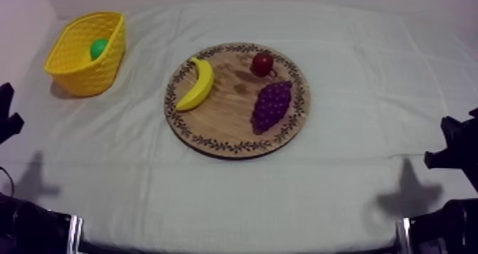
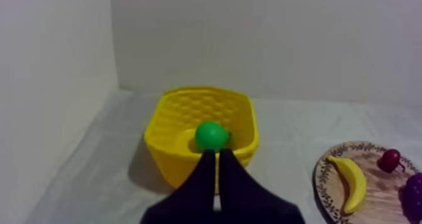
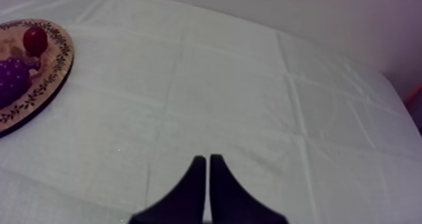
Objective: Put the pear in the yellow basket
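Top view looks down on the table (image 1: 341,200) under its grey-white cloth, with the round wooden board (image 1: 226,125) lying near the middle. The yellow basket (image 1: 84,77) stands upright on the cloth, well apart from the board, off its left side and a little farther back. My left arm (image 1: 7,118) is raised at the table edge, far out to the left of the board, and my right arm (image 1: 455,146) rests likewise far out to its right. In the left wrist view the left gripper (image 2: 217,152) is clenched on nothing, its two black fingers (image 2: 204,176) lying together as a narrow wedge that points at the basket. In the right wrist view the right gripper (image 3: 206,157) is clenched empty too, over bare cloth well clear of the board's rim. The banana (image 1: 198,84) lies on the left part of the board and the bunch of grapes (image 1: 272,105) on its right part. The pear (image 1: 99,48), green, is off the board and sits inside the basket. The small red fruit (image 1: 262,63) sits at the board's far side, just behind the grapes.
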`<state>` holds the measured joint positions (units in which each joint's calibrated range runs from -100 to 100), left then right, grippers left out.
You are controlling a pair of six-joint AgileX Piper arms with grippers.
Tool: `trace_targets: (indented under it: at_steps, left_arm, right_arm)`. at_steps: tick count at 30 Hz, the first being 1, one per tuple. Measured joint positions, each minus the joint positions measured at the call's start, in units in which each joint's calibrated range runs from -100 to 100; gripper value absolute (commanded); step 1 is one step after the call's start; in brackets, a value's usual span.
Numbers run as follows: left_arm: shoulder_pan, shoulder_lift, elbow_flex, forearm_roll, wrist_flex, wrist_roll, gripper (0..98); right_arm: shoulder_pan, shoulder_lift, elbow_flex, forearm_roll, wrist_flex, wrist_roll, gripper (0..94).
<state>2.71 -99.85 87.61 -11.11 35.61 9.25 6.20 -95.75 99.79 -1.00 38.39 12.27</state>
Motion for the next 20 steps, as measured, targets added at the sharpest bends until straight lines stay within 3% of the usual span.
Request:
trace_targets:
  at_steps: [4, 7, 15, 20]
  left_arm:
    - [0.2, -0.2, 5.8, -0.06, -3.4, 0.9, 0.1]
    - [0.2, -0.2, 9.1, 1.07, -5.1, 0.3, 0.1]
    - [-0.1, -0.2, 12.0, 6.22, -4.7, -6.6, 0.9]
    - [0.0, -0.2, 12.0, 7.92, -3.1, -10.1, 0.2]
  right_arm:
    - [0.0, 0.0, 0.0, 0.0, 0.0, 0.0, 0.3]
    - [0.0, 0.0, 0.0, 0.0, 0.0, 0.0, 0.3]
    - [0.0, 0.0, 0.0, 0.0, 0.0, 0.0, 0.3]
    - [0.0, 0.0, 0.0, 0.0, 0.0, 0.0, 0.3]
